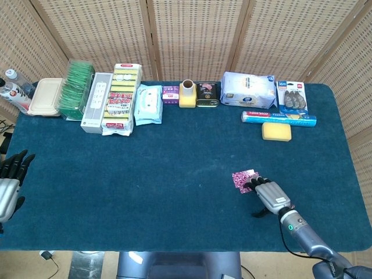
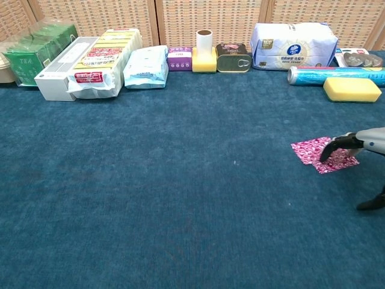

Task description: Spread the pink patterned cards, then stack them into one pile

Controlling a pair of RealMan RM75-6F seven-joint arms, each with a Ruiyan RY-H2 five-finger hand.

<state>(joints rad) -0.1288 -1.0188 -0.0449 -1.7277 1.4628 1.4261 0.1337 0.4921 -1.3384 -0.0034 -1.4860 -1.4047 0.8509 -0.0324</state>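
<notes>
Down near the front right of the blue cloth (image 1: 174,168), the right hand (image 1: 268,193) lies palm down with its dark fingertips (image 2: 329,149) pressing on the pink patterned cards (image 2: 313,151); it grips nothing, only rests on top of them. In the chest view the cards show as two offset layers, one slid a little leftward past the other, both flat on the cloth. The thumb (image 1: 259,212) pokes out on the near side of the hand, touching the cloth apart from the cards. Well beyond the cards, toward the back edge, sit a yellow sponge (image 1: 276,131) and, just behind it, a blue roll (image 1: 279,117). Far from the cards, at the cloth's left edge, the left hand (image 1: 10,180) hangs with fingers apart, holding nothing. A row of packets and boxes (image 1: 122,97) lines the back of the cloth.
</notes>
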